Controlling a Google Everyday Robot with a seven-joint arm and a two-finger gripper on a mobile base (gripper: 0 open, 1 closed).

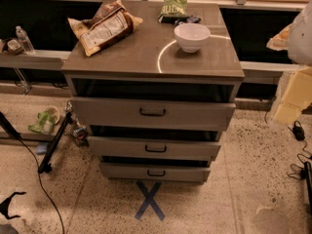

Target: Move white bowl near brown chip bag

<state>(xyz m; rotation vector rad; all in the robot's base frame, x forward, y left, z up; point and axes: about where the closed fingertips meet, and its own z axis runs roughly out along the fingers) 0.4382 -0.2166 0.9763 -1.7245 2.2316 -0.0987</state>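
Gripper (291,99) hangs at the right edge, off the cabinet (126,57); wide or narrow, cannot tell. One white bowl (192,36) sits on the top's right side, well apart from one brown chip bag (105,27) at the left. One green chip bag (174,5) lies behind the bowl. Three drawers (152,112) stand ajar.

Glossy round white bowl (192,36) stands upright left of the claw (288,106); the crumpled brown-and-tan chip bag (105,27) lies farther left, apart.

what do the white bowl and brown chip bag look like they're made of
White bowl: likely glazed ceramic, going by its glossy, smooth rim. Brown chip bag: probably thin plastic film, crinkled with a slight sheen. The gripper hangs at the right edge, off the cabinet top.
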